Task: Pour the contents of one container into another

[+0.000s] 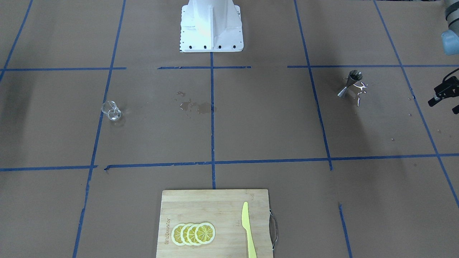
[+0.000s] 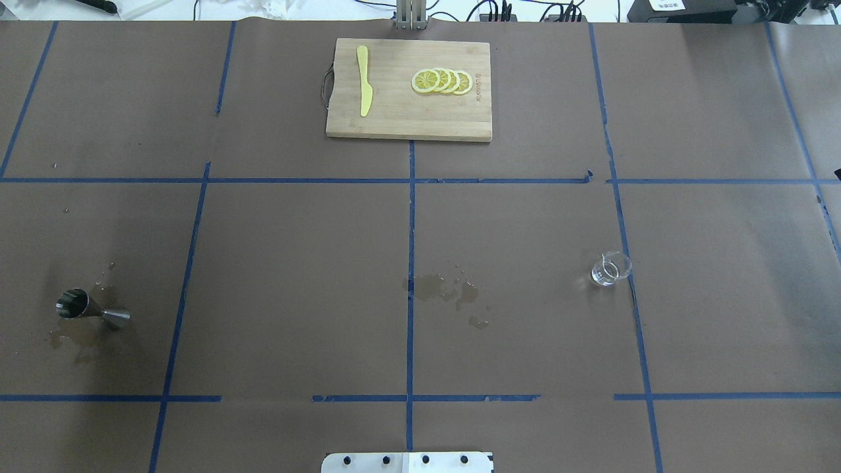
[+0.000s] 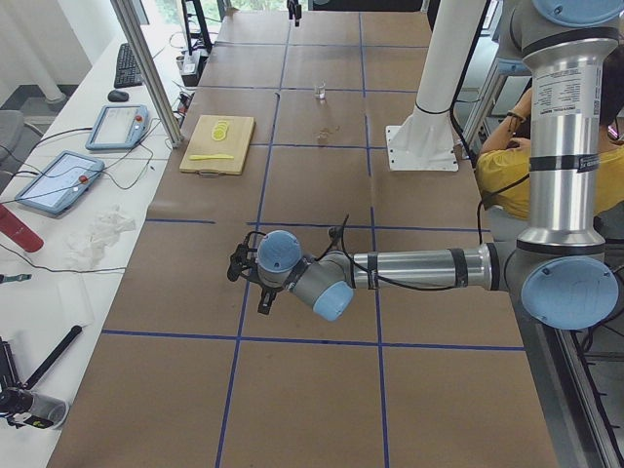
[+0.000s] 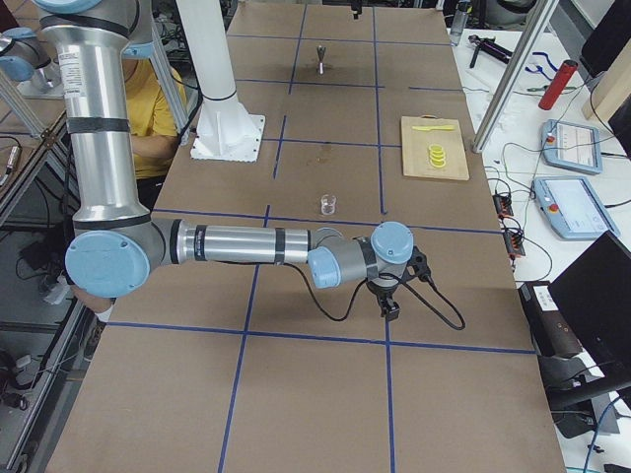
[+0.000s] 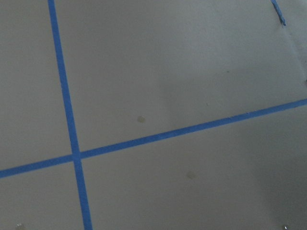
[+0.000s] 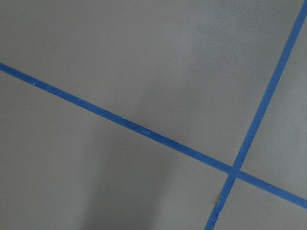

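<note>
The glass cup (image 2: 610, 268) stood upright on the brown paper, well to one side of the wet patch (image 2: 447, 289) at the table's middle, on the robot's right; the jigger (image 2: 92, 309) stood upright well to the other side of that patch, on the robot's left, with spilt liquid (image 1: 359, 90) glinting just beside its base. Neither vessel was held or touched by anything. The cup appeared to hold little or no liquid, though this could not be confirmed at this size; the jigger's fill was not readable. The left gripper (image 1: 444, 91) showed at the frame edge of the front view, far from the patch beyond the jigger, and it was open. The right gripper (image 4: 387, 299) appeared only in the side view; it was likewise open. Judgement: the spills suggest pouring already took place with losses; both arms stood clear, so the task looked finished or between attempts.
</note>
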Robot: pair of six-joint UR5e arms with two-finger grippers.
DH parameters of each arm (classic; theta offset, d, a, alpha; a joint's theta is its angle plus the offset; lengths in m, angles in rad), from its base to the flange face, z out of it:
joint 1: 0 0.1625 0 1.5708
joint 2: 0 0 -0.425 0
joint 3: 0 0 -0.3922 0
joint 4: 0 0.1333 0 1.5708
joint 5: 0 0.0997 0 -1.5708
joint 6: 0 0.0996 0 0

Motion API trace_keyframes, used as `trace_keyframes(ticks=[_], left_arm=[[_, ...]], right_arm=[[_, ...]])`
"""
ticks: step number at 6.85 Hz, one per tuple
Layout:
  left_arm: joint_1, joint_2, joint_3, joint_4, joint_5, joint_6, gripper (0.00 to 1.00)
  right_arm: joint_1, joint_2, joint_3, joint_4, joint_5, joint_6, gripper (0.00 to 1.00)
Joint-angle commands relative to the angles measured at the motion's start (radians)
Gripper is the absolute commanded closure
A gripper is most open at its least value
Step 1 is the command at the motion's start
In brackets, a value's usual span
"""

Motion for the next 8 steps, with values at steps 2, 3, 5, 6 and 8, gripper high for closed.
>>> trace_keyframes(ticks=[2,3,5,6,8], left_arm=[[0.001,-0.01,-0.055,0.164,-0.002,0.111,0.0],[-0.086,-0.008,-0.064,0.245,0.02,0.223,0.0],[-0.147,-0.014,-0.034,0.345,0.135,0.267,0.0],[-0.151,-0.014,-0.034,0.356,0.183,0.305,0.0],[-0.125,-0.025,-0.092,0.374,0.305,0.305,0.0]], right_arm=[[0.016,0.044,0.024,-0.198,0.004,-0.1,0.0],[0.016,0.028,0.021,-0.191,-0.013,-0.094,0.0],[0.012,-0.002,0.021,-0.184,-0.013,-0.096,0.0],[0.012,0.0,0.023,-0.183,-0.018,-0.096,0.0],[0.01,0.012,0.024,-0.183,-0.053,-0.099,0.0]])
